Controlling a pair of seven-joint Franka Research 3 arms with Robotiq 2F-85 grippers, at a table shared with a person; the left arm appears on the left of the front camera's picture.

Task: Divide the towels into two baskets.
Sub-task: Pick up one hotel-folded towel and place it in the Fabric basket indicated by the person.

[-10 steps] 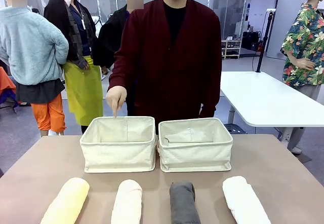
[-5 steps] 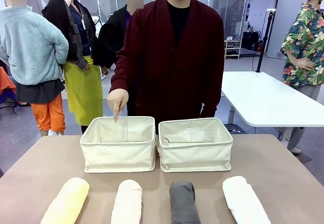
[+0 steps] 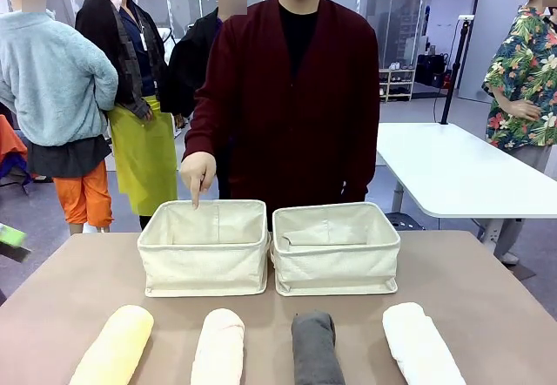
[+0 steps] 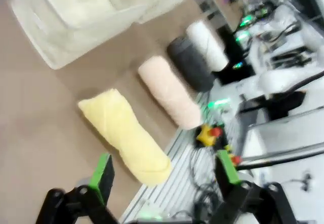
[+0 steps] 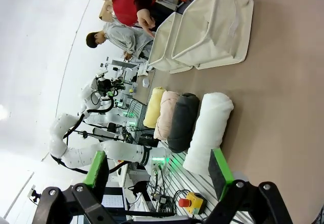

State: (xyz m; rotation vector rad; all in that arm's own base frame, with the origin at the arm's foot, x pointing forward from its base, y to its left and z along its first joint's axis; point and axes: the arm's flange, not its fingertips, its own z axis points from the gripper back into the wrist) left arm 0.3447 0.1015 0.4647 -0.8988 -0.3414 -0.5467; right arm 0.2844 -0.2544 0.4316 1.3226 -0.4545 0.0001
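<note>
My left jaws are spread wide with nothing between them, the green pads (image 4: 103,178) standing apart above the near edge of the desk (image 3: 487,298). In the blurred left wrist view the yellow towel (image 3: 113,346) lies just beyond them. My right jaws are likewise released and empty, and past them in the right wrist view the white towel (image 3: 421,344) is the nearest roll. All four towels lie on the desk in a row along my side, each apart from its neighbour. From my left to my right they are the yellow towel, the cream towel (image 3: 218,347), the grey towel (image 3: 314,347) and the white towel. The two outer rolls are angled a little, their far ends leaning toward the middle. Behind the row, toward the far side, the left basket (image 3: 204,259) and the right basket (image 3: 337,261) stand upright side by side, with their inner walls touching or nearly so. None of the towels touches either basket. A person (image 3: 291,106) in a dark red cardigan stands at the far side. One hand (image 3: 197,172) is held over the far rim of the left basket, its forefinger pointing down toward that basket. I cannot tell whether the fingertip touches the rim.
</note>
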